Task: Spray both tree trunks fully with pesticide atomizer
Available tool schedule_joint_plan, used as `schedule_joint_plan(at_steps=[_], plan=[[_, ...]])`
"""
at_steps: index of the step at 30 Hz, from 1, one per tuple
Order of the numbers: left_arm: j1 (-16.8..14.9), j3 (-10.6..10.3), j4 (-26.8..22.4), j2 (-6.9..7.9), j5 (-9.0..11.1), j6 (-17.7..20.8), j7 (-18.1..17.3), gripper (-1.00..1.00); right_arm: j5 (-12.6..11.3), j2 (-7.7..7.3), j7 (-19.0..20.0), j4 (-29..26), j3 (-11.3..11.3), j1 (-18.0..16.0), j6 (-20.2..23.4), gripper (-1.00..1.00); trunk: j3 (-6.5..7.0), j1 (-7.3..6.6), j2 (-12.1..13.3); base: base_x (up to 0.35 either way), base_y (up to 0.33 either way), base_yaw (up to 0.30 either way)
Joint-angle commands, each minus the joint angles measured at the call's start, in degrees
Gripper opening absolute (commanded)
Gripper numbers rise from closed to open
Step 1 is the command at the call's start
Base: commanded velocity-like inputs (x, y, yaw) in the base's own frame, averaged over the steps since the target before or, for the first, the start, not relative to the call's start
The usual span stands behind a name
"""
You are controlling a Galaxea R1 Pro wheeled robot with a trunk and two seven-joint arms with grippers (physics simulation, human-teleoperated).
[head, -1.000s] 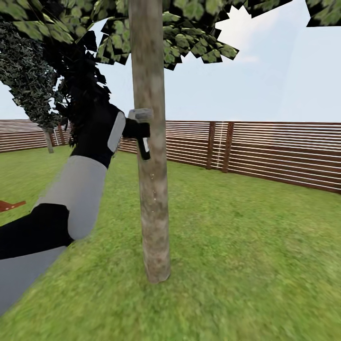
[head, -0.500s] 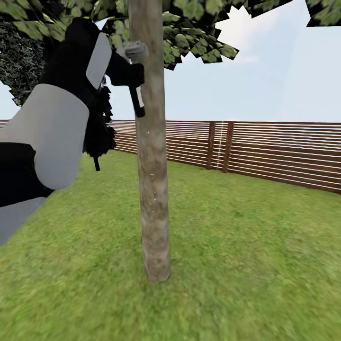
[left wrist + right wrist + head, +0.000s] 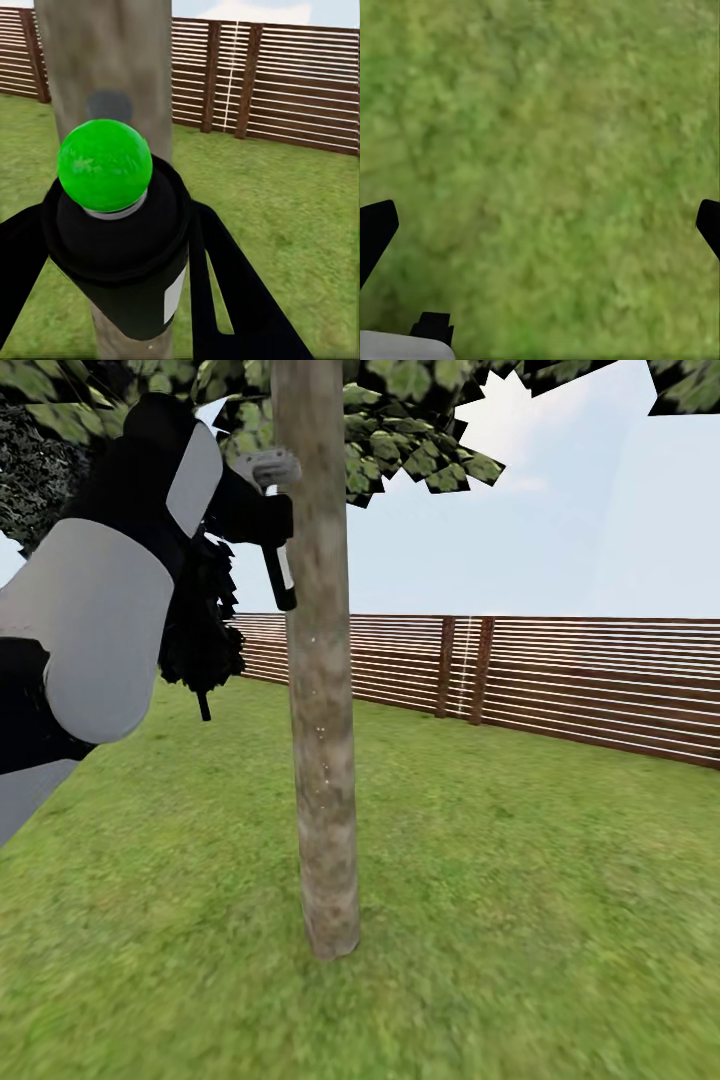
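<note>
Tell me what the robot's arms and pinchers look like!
The left arm has chunky, rounded light grey shells with black joints between them, and a grey panel on its black wrist. The left gripper has flat, black, blade-like fingers. The right gripper shows black fingertips too.

Rough mottled bark on the tree trunk (image 3: 322,760); smooth matt black atomizer (image 3: 124,247) with glossy green cap
</note>
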Motion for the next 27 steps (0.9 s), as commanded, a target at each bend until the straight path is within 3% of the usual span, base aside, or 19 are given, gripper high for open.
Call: schedule_joint_plan(at_steps=[1,11,27], plan=[[-0.1,0.2,0.2,-0.06,0.2,0.2,0.1,-1.0,-0.4,-0.02,-0.2,0.0,0.5,0.0,-0.1,1.0,-0.1,0.04,-0.1,0.127,0.0,0.0],[-0.1,0.2,0.5,-0.12,0.2,0.2,0.1,-1.0,-0.4,-0.04,-0.2,-0.1,0.5,0.0,-0.1,1.0,-0.1,0.04,-0.1,0.16,0.0,0.0],[-0.1,0.2,1.6,-0.12,0.2,0.1,0.1,-1.0,-0.4,-0.04,-0.2,0.0,0.5,0.0,-0.1,1.0,-0.1,0.04,-0.1,0.067,0.0,0.0]])
